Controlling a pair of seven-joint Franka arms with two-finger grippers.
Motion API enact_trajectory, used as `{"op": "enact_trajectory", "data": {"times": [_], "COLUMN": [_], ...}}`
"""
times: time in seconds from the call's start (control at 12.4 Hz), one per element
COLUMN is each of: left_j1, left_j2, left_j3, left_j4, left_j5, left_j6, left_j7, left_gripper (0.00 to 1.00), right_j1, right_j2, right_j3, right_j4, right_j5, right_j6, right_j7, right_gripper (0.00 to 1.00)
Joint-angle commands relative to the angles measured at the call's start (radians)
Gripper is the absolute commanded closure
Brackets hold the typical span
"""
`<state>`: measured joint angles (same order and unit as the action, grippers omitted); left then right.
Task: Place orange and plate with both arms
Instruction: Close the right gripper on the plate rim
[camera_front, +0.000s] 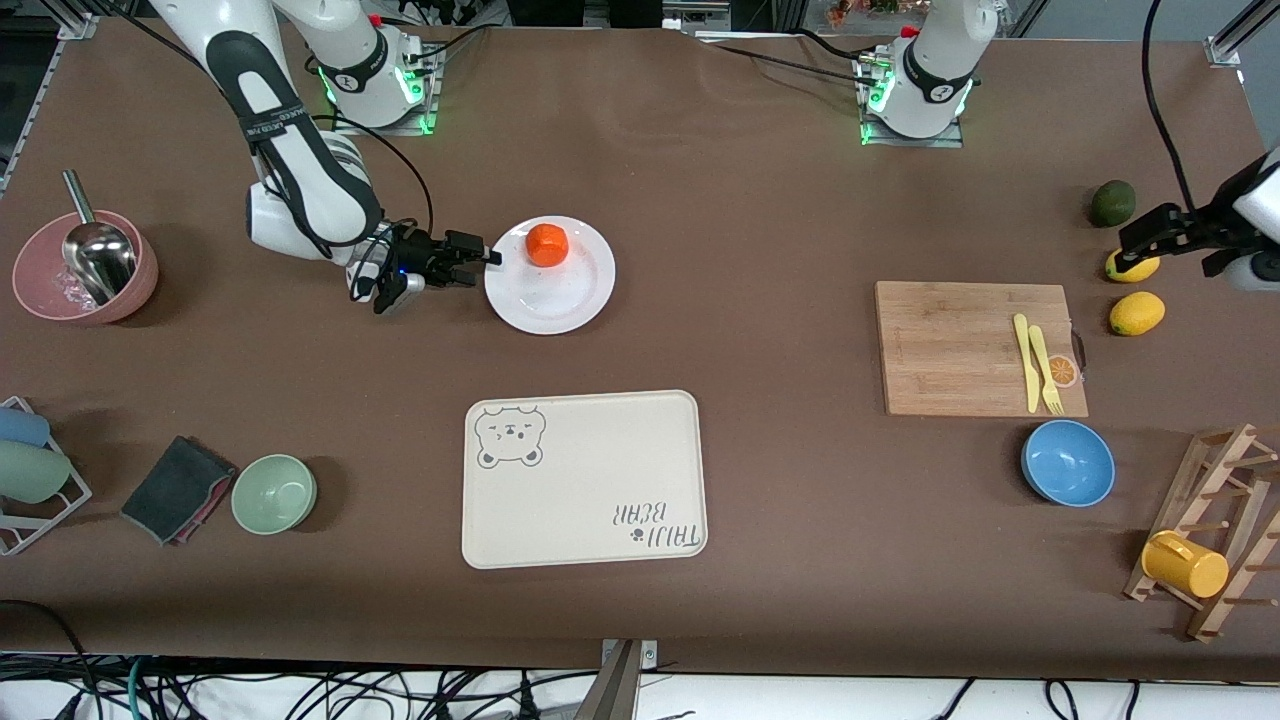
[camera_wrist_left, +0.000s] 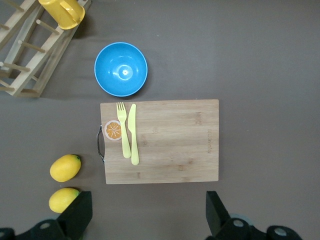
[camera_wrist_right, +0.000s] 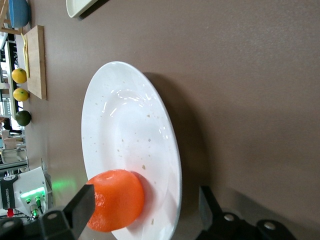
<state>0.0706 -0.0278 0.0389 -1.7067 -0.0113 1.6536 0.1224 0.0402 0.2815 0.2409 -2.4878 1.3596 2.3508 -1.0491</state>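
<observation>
The orange (camera_front: 547, 244) lies on the white plate (camera_front: 560, 290), on the part of it nearest the robots' bases. The plate rests on the brown table toward the right arm's end. My right gripper (camera_front: 470, 264) sits low at the plate's edge, open. In the right wrist view one finger (camera_wrist_right: 82, 207) stands over the plate short of the orange (camera_wrist_right: 116, 200) and the other finger (camera_wrist_right: 209, 206) is outside the rim of the plate (camera_wrist_right: 125, 130). My left gripper (camera_front: 1175, 245) hangs open and empty above a lemon at the left arm's end. Its wrist view shows the open left gripper (camera_wrist_left: 147, 215) over the table with the cutting board and lemons on it.
A cream bear-printed tray (camera_front: 583, 478) lies nearer the front camera than the plate. A cutting board (camera_front: 960, 345) with a yellow fork and knife, a blue bowl (camera_front: 1068, 462), two lemons (camera_front: 1137, 313), a dark green fruit (camera_front: 1112, 203) and a mug rack (camera_front: 1215, 540) fill the left arm's end. A pink bowl (camera_front: 85, 290) and a green bowl (camera_front: 274, 492) stand at the right arm's end.
</observation>
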Motion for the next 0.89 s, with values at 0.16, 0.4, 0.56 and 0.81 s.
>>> {"op": "enact_trajectory", "data": {"times": [0.16, 0.4, 0.56, 0.81], "left_j1": [0.034, 0.034, 0.034, 0.034], "left_j2": [-0.049, -0.054, -0.057, -0.072], "left_j3": [0.001, -0.005, -0.008, -0.017], "left_j4": [0.015, 0.016, 0.019, 0.059], "left_j5": [-0.041, -0.042, -0.042, -0.044], "left_j6": [-0.055, -0.061, -0.081, -0.133], "left_j7": [0.019, 0.019, 0.019, 0.016], "left_gripper": [0.0, 0.0, 0.0, 0.0], "right_j1": [-0.01, -0.008, -0.008, -0.008], "right_j2": [0.042, 0.054, 0.059, 0.065], "right_j3": [0.037, 0.037, 0.038, 0.052], "right_j4": [0.003, 0.003, 0.004, 0.004], "right_j5": [0.076, 0.078, 0.098, 0.111], "right_j6": [0.044, 0.044, 0.044, 0.054], "right_j7": [-0.078, -0.08, -0.081, -0.086], "right_gripper": [0.14, 0.25, 0.29, 0.37]}}
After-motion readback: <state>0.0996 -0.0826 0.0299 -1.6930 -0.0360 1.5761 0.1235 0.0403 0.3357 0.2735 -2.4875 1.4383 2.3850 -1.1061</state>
